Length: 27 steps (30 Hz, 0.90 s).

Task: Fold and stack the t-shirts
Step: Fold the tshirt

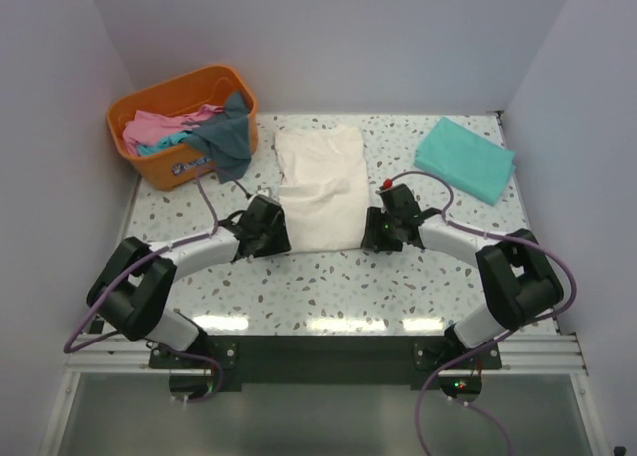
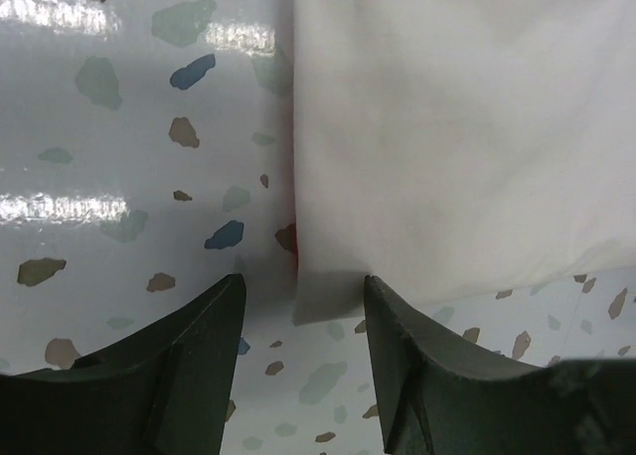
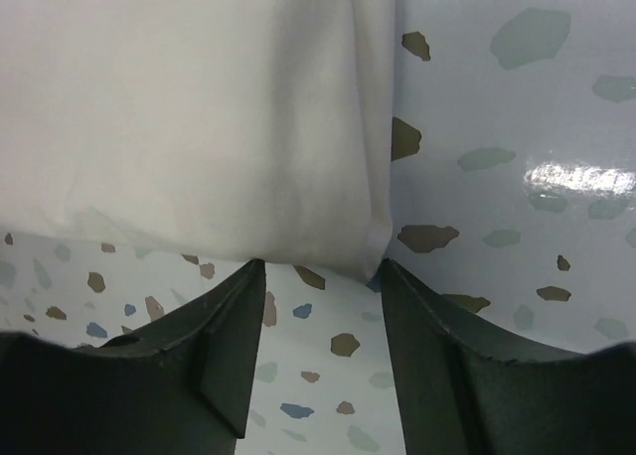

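Observation:
A cream-white t-shirt [image 1: 320,187] lies as a long folded strip in the middle of the table. My left gripper [image 1: 267,227] sits at its near left corner and my right gripper [image 1: 383,227] at its near right corner. In the left wrist view the cream-white t-shirt [image 2: 447,127] has its corner between the tips of the left gripper [image 2: 303,281], whose jaws stand apart. A sliver of red shows under the cloth edge. In the right wrist view the shirt's [image 3: 199,107] hem corner lies between the spread tips of the right gripper [image 3: 320,266]. A folded teal-green t-shirt [image 1: 465,159] lies at the back right.
An orange plastic basket [image 1: 189,78] stands at the back left, holding pink cloth [image 1: 149,127]. A dark grey-blue garment [image 1: 231,137] hangs over its right rim. White walls close in the table on three sides.

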Each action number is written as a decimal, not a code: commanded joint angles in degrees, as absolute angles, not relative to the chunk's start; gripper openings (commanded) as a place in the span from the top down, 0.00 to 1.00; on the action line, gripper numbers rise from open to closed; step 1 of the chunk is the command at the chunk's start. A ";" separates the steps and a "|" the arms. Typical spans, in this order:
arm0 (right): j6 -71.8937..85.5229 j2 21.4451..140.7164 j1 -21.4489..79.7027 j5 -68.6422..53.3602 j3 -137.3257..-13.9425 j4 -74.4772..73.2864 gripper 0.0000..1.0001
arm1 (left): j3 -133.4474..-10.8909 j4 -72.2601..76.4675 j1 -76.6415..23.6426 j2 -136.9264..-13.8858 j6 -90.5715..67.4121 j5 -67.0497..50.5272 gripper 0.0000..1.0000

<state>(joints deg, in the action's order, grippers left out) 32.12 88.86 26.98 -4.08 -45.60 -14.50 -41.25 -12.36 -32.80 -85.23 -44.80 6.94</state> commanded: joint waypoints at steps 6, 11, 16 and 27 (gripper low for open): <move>32.17 90.61 26.81 -4.13 -44.74 -10.73 0.60 | -41.92 -8.52 -32.87 -90.34 -46.32 5.80 0.63; 32.52 91.23 26.89 -4.66 -42.90 -9.85 0.74 | -41.75 -7.65 -33.39 -91.32 -46.32 3.08 0.95; 32.78 87.99 26.81 -7.82 -39.30 -10.71 1.00 | -39.21 -9.83 -36.55 -87.81 -46.84 2.90 1.00; 35.24 39.01 29.00 -15.90 -26.98 -39.17 1.00 | -30.41 -21.87 -52.20 -62.51 -57.11 0.26 1.00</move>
